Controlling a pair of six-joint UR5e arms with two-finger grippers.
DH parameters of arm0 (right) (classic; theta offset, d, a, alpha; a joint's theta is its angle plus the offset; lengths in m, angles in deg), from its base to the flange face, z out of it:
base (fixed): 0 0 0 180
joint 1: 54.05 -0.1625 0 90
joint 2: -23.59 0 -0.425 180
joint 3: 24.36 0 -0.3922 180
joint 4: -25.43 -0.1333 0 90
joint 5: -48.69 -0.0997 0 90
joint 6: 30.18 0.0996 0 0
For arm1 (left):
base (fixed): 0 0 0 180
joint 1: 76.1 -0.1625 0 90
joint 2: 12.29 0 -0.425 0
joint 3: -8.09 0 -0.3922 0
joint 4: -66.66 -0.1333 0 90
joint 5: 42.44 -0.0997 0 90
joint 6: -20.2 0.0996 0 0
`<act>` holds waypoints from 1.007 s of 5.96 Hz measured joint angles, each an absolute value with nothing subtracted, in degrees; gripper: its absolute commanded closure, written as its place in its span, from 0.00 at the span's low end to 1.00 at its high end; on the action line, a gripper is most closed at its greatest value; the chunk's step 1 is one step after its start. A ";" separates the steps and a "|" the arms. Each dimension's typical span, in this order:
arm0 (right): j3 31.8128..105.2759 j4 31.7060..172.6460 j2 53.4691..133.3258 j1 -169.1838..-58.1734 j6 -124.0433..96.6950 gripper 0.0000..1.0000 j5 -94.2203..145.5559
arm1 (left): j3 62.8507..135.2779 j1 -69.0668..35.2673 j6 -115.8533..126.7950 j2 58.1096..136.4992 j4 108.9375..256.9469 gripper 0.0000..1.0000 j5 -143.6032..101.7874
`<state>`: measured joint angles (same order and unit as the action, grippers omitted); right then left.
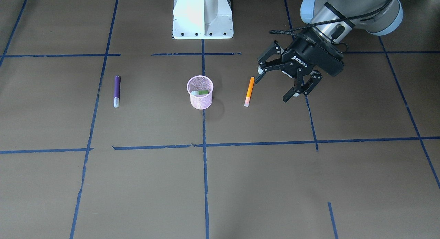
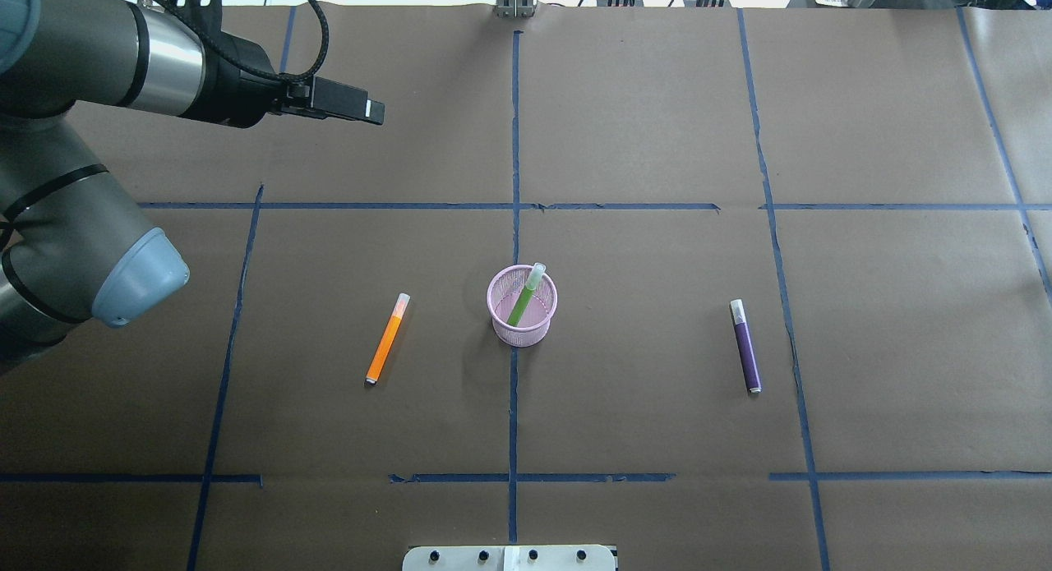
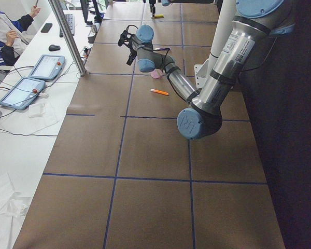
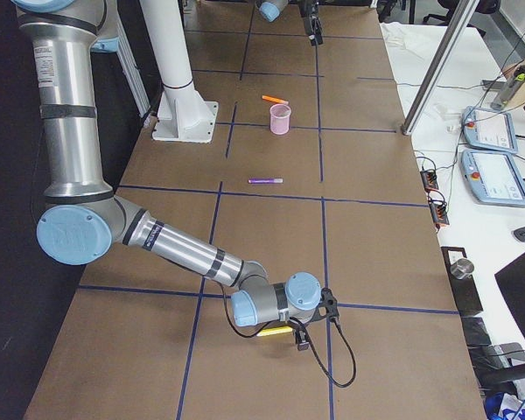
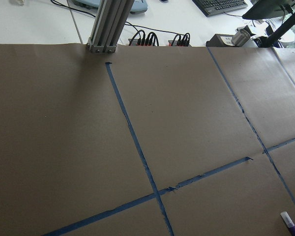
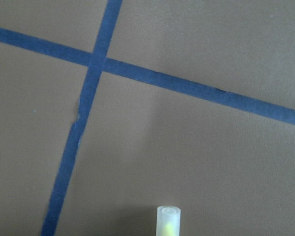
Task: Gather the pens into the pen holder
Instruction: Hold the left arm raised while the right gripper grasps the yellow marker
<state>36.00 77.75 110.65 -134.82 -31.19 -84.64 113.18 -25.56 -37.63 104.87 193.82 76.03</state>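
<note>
The pink mesh pen holder (image 1: 200,94) (image 2: 522,308) stands at the table's middle with the green pen (image 2: 520,301) leaning inside, cap end up. Beside it the orange pen (image 1: 249,91) (image 2: 386,339) lies flat, and the purple pen (image 1: 117,91) (image 2: 745,346) lies flat on the other side. My left gripper (image 1: 274,86) hangs open and empty above the table, just beyond the orange pen. Far off, my right gripper (image 4: 304,337) sits low over the table; it is wide open. A pale tube end with yellow inside (image 6: 168,221) shows under it.
Blue tape lines (image 2: 514,185) divide the brown paper table into squares. The robot's white base (image 1: 202,15) stands at the table edge behind the holder. A side desk carries tablets (image 3: 20,91), and a person (image 3: 5,31) sits there.
</note>
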 measured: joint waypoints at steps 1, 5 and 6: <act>35.95 77.77 110.76 -134.82 -31.19 0.08 -84.93 | 113.24 -25.56 -37.63 104.83 193.86 0.00 76.06; 35.93 77.96 110.99 -134.82 -31.17 0.50 -85.08 | 113.37 -25.56 -37.63 104.12 194.24 0.00 76.17; 35.94 77.98 111.02 -134.78 -31.23 0.55 -85.08 | 113.33 -25.56 -37.63 104.09 194.30 0.00 76.14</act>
<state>35.94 77.98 111.02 -134.78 -31.23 -85.08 113.33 -25.56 -37.63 104.09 194.30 76.14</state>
